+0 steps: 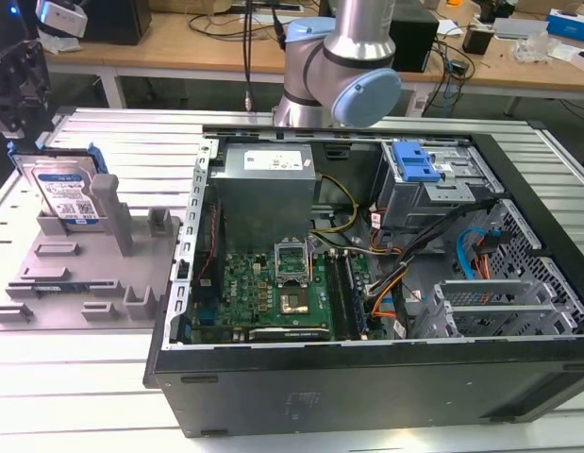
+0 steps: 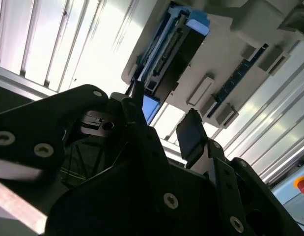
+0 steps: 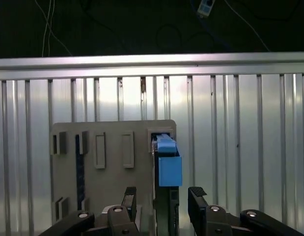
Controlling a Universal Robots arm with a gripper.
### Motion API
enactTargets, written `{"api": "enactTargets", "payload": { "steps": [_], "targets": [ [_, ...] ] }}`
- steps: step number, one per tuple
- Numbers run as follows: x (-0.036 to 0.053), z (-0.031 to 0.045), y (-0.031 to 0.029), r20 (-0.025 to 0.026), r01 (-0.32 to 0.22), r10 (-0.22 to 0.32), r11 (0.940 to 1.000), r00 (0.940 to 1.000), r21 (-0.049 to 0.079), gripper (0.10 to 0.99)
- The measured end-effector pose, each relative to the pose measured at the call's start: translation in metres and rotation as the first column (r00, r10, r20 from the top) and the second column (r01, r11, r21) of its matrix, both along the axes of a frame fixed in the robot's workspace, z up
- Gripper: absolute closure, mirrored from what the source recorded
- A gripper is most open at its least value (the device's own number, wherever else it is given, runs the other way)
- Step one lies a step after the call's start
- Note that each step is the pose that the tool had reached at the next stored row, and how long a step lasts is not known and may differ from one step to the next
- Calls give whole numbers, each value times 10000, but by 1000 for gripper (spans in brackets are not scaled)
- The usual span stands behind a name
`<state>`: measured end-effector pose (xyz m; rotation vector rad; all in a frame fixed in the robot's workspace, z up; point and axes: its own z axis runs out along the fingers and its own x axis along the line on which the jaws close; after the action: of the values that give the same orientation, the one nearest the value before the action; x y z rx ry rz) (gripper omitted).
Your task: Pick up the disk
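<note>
Hovering above the grey fixture plate (image 3: 112, 182), my gripper (image 3: 163, 196) is spread open, one finger to each side of the disk (image 3: 169, 169), which stands on edge in the plate's slot. Nothing is gripped yet, and the disk is not lifted.
</note>
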<state>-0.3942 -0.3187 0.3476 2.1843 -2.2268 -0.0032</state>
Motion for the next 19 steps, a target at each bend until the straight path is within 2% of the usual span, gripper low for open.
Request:
{"api": "enactTargets", "payload": {
  "steps": [7, 19],
  "targets": [
    [-106, -65, 39, 3, -153, 153, 9999, 9999, 0, 545],
    [-108, -107, 40, 2, -305, 305, 9995, 9995, -4, 545]
  ]
}}
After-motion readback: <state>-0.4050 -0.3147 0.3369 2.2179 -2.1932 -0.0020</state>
